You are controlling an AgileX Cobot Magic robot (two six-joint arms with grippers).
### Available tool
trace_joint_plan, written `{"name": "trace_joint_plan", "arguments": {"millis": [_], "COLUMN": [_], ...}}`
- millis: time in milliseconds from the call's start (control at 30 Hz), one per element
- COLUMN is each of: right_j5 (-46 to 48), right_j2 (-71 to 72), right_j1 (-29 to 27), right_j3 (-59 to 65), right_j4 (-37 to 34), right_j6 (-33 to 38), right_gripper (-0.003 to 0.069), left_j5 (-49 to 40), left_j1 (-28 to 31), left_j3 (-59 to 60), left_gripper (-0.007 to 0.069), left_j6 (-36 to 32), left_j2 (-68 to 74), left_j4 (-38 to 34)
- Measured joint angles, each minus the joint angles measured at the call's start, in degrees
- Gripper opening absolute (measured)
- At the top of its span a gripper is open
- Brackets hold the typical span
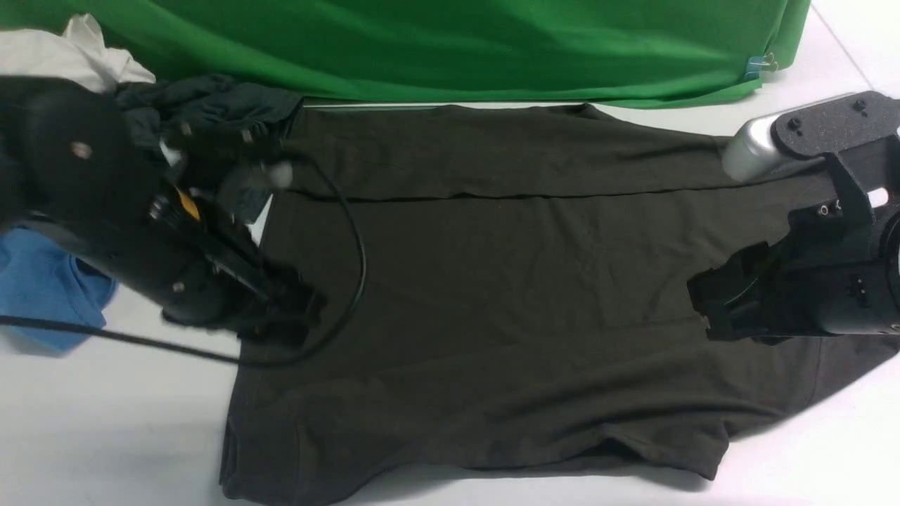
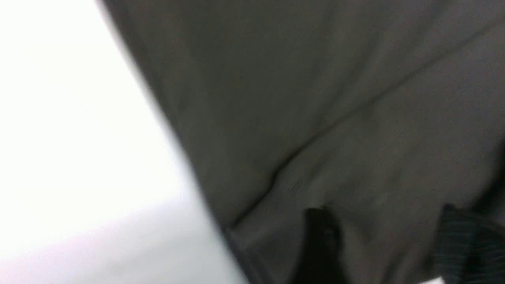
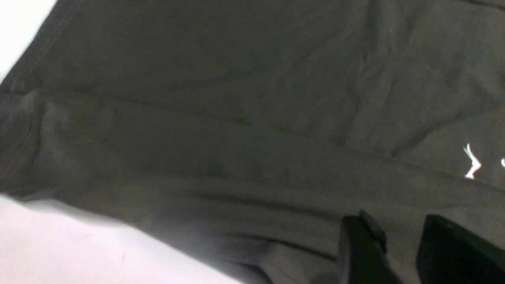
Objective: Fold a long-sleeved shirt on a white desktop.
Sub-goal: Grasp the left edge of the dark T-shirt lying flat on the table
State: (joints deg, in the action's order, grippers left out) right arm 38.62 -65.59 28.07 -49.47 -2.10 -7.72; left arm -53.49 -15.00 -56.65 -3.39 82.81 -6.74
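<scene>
The dark brownish-olive knit long-sleeved shirt (image 1: 506, 281) lies spread across the smooth matte white desktop (image 1: 105, 422), a fold line running along its far part; the black left gripper (image 1: 295, 316) hangs over the shirt's left edge, jaws parted, nothing between them; the black right gripper (image 1: 703, 306) sits over the shirt's right side (fingers slightly apart) — whether they pinch cloth I cannot tell.
</scene>
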Motion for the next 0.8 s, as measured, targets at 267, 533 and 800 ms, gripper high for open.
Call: {"name": "trace_joint_plan", "arguments": {"millis": [267, 533, 800], "right_j5": [-0.1, -1.2, -1.2], "right_j2": [0.0, -0.2, -0.4], "right_j1": [0.0, 0.0, 0.0], "right_j3": [-0.5, -0.5, -0.5], "right_j4": [-0.4, -0.5, -0.5], "right_j6": [0.5, 0.8, 1.0], "right_gripper": [0.0240, 0.0240, 0.0240], "left_j5": [1.0, 4.9, 6.5], "left_j1": [7.2, 8.7, 8.7], "left_j3": [4.7, 5.0, 5.0], "left_gripper": [0.0558, 0.0544, 0.0493], "left_j6": [-0.1, -21.2, -25.0], "left_j2": [2.5, 9.3, 14.2], "left_j4": [-1.8, -6.5, -8.8]}}
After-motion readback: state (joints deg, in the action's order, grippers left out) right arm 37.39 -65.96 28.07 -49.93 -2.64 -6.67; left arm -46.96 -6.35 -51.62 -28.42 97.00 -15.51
